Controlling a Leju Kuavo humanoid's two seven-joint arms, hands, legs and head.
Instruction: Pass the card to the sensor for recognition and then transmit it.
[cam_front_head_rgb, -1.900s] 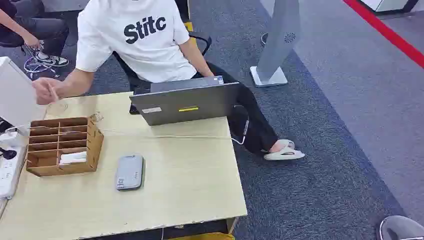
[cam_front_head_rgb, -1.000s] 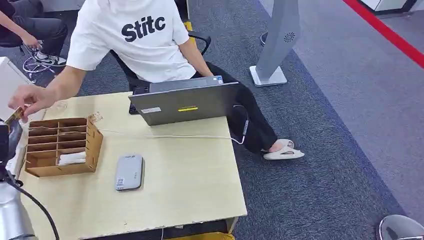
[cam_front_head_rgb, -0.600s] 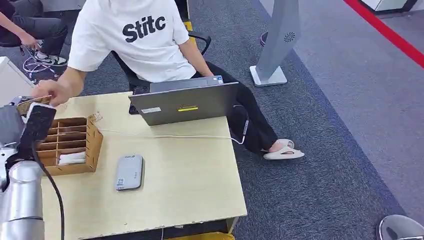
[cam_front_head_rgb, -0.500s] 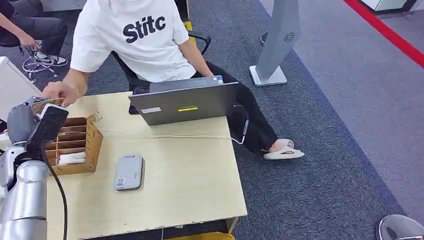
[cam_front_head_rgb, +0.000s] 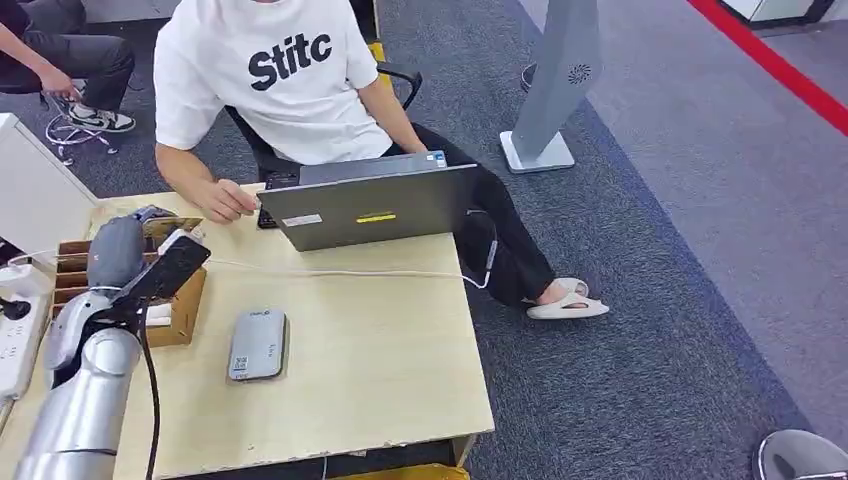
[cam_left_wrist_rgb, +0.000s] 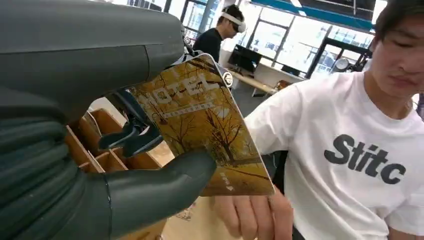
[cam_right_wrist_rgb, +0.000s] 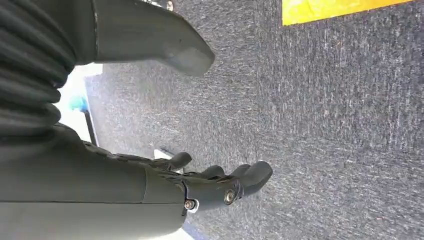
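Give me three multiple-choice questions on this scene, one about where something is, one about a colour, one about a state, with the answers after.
1. Where does the grey card reader lie?
A. On the table, beside the wooden organiser
B. On the laptop
C. On the carpet

2. What colour is the card mostly?
A. Blue
B. Golden yellow
C. Plain white

3. What is the left hand doing?
A. Hanging open over the floor
B. Pressing on the laptop
C. Holding the card

Answers:
1. A: the head view shows the reader flat on the pale table, next to the wooden organiser.
2. B: the left wrist view shows autumn-yellow trees printed across it.
3. C: the left wrist view shows the card pinched between the thumb and the darker fingers.
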